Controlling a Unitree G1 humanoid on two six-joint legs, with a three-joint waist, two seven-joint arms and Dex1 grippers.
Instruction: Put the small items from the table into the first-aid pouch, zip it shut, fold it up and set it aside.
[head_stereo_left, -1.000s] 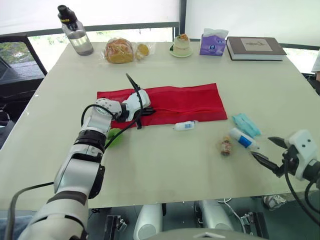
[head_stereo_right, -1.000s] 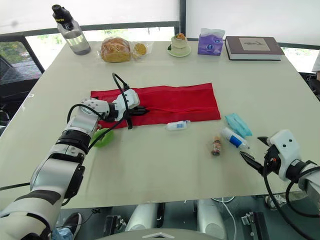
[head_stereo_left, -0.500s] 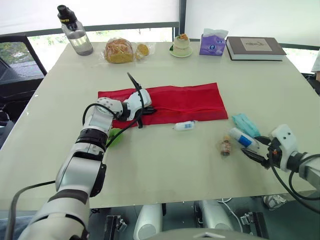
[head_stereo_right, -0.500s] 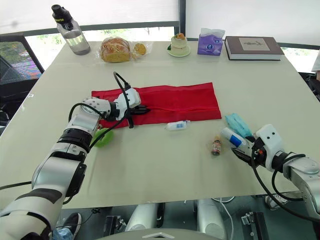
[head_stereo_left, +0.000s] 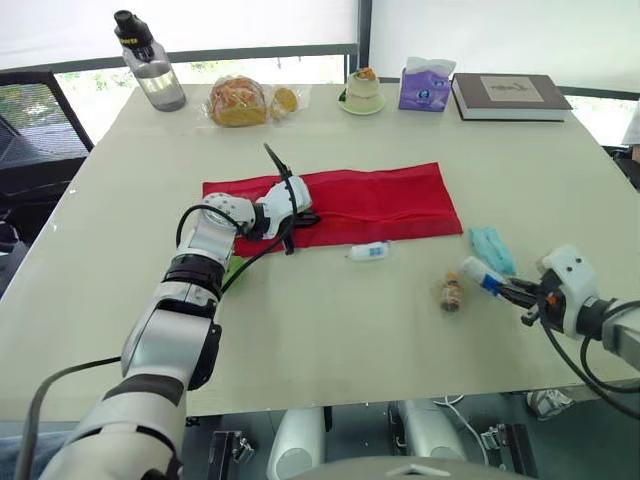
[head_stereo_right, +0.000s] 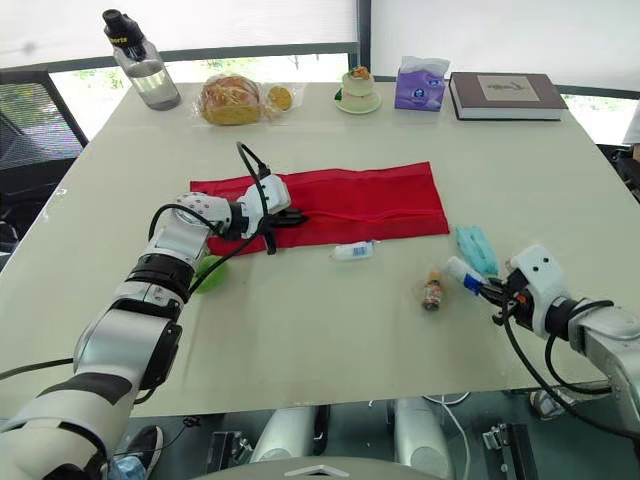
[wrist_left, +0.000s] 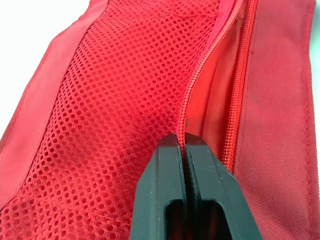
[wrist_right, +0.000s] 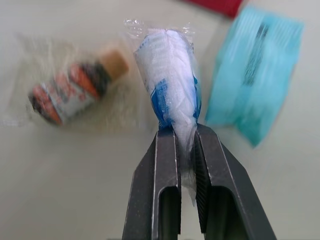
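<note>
Room is wide on the table (head_stereo_left: 330, 330) toward 6 o'clock, bare right up to the near edge. The red pouch (head_stereo_left: 380, 198) lies flat in the middle. At 4 o'clock from it, close to the right edge, sit the small things: a wrapped white and blue roll (wrist_right: 170, 75), a little brown bottle (head_stereo_left: 451, 293) near it, and a teal packet (head_stereo_left: 490, 247).

A second ago the right gripper (wrist_right: 185, 131) was open and away from the roll. Now its fingers are clamped on the roll's near end. The left gripper (wrist_left: 182, 137) has its fingers pressed together on the pouch's zipper edge, and the pouch has slid a bit toward 3 o'clock.

A white tube (head_stereo_left: 371, 251) lies just beside the pouch at 6 o'clock, between the roll and the left gripper. A green thing (head_stereo_left: 232, 268) peeks out beside the left arm at 8 o'clock. Along the far edge at 12 o'clock stand a water bottle (head_stereo_left: 150, 65), bread (head_stereo_left: 238, 100), a small cake (head_stereo_left: 362, 90), a tissue box (head_stereo_left: 425, 85) and a book (head_stereo_left: 512, 95), well apart from the pouch.
</note>
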